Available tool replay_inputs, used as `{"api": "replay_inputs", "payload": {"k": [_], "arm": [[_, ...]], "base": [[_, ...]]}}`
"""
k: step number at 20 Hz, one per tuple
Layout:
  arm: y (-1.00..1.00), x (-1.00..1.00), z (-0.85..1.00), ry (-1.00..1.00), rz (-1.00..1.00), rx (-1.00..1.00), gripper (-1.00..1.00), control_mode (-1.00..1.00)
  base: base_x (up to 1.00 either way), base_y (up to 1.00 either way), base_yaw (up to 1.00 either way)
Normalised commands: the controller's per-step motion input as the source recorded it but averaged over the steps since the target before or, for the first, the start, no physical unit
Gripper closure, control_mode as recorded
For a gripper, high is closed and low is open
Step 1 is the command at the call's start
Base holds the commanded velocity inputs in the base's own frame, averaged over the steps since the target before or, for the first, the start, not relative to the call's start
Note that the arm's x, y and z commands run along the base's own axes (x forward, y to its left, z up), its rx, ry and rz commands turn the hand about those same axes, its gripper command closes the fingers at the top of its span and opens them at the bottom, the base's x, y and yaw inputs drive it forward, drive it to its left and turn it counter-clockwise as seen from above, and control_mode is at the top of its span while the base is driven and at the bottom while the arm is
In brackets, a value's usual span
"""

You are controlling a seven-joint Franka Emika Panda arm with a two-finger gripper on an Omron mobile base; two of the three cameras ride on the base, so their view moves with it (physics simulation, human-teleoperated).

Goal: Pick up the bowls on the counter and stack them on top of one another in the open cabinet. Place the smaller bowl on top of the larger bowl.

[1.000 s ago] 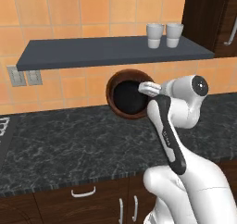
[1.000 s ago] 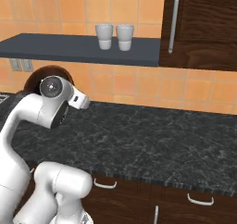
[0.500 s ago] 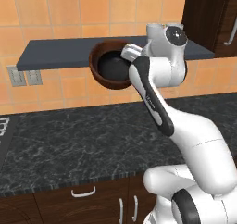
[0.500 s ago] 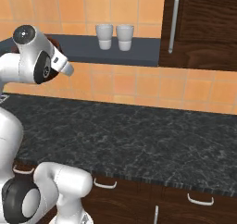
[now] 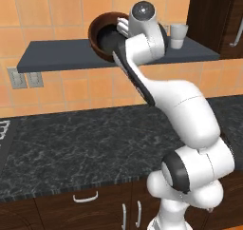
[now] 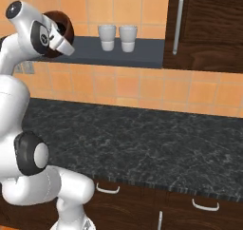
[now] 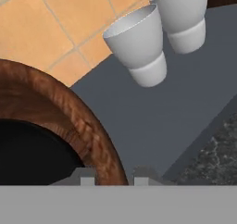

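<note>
- While the gripper [image 7: 107, 177] pinches the rim of the reddish-brown bowl [image 5: 102, 35], it hangs tilted above the grey-blue shelf [image 5: 57, 53], not seated.
- Steep tilt: rim grip may slip and the bowl drop to the black marble counter [image 5: 80, 138].
- Two pale cups [image 7: 139, 47] stand near; a swing could knock them.
- Bowl's place clear.

The robot's arm [image 5: 190, 105] is a chain of smooth, glossy white rounded shells joined by dark grey to black round joint discs, one link striped with a dark band, swelling into a bulbous white base [image 6: 57, 188], with small pale tips on the gripper [image 7: 111, 176].
</note>
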Motion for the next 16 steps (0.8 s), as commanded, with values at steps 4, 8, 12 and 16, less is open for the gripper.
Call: {"api": "replay_inputs", "payload": {"k": [4,8,12,16], "arm": [[0.00,1.00,0.09,0.00,-0.21,0.09,1.00,-1.00],[-0.05,0.79,-0.26,0.00,-0.05,0.16,-1.00,-1.00],[0.00,0.10,-0.10,-0.03,0.00,0.00,-1.00,-1.00],[-0.10,-0.47,0.00,-0.20,0.00,0.00,-1.00,-1.00]], "base": [[0.00,0.00,0.00],[0.00,0.00,0.00],[0.00,0.00,0.00],[0.00,0.00,0.00]]}}
